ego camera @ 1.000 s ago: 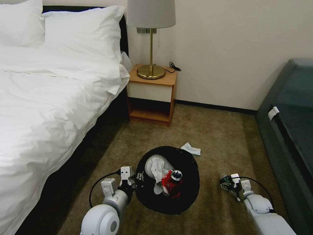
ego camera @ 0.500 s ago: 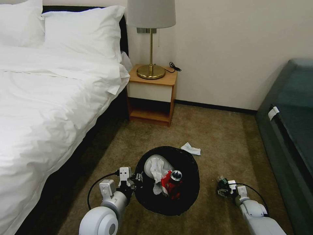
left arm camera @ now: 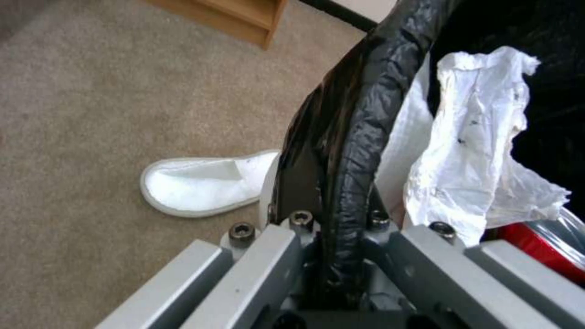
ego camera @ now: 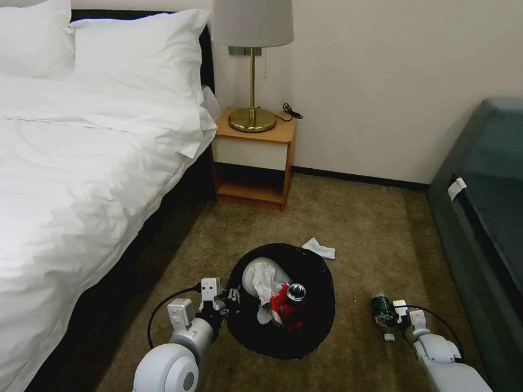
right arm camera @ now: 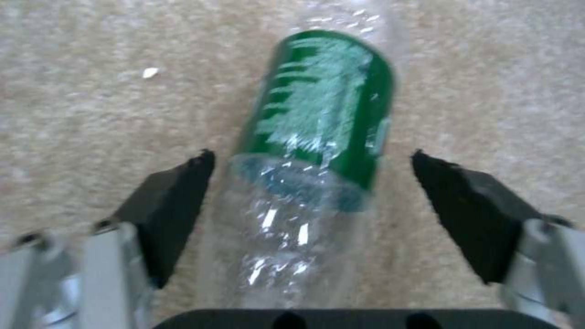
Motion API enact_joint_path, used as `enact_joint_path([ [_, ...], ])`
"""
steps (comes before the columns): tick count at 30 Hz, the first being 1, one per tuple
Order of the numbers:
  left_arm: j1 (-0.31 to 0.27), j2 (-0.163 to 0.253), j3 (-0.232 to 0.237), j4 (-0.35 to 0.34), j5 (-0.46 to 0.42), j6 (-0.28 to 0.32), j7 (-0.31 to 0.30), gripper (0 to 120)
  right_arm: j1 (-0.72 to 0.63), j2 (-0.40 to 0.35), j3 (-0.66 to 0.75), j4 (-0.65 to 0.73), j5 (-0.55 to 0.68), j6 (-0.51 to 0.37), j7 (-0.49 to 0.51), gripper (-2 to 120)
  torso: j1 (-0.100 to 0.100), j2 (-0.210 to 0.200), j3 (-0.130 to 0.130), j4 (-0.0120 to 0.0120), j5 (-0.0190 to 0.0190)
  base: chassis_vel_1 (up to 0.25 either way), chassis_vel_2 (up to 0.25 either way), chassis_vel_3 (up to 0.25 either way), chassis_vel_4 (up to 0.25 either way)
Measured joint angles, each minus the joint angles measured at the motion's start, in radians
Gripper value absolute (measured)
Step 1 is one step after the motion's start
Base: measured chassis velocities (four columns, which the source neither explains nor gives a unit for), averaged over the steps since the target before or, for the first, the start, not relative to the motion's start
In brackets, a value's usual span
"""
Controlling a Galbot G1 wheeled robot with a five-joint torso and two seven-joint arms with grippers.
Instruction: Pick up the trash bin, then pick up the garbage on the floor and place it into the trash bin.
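The left gripper (ego camera: pixel 229 300) is clamped on the left rim of the trash bin (ego camera: pixel 321 305), which sits on the carpet (ego camera: pixel 370 234) holding tissues, a slipper and a red can (ego camera: pixel 289 305). To its right the right gripper (right arm camera: pixel 311 192) is spread apart around the green bottle (right arm camera: pixel 317 132) lying on the floor. Judging from this, the fingers should close squarely across the bottle's middle, gently, since thin plastic can squirt free.
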Motion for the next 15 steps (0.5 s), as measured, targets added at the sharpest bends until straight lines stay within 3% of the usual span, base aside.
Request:
enact_joint_path([
  [8, 0.0, 0.001, 0.001, -0.004, 0.0, -0.001, 0.001, 0, -0.005, 0.03, -0.002, 0.005, -0.002, 0.018, 0.007, 50, 0.0, 0.0, 0.0, 0.0, -0.0002, 0.0, 0.0, 0.0, 0.0],
  [15, -0.002, 0.003, 0.0, -0.006, -0.002, -0.004, 0.004, 0, -0.006, 0.029, -0.002, 0.012, -0.002, 0.034, 0.007, 30, 0.0, 0.0, 0.0, 0.0, 0.0001, 0.0, 0.0, 0.0, 0.0],
])
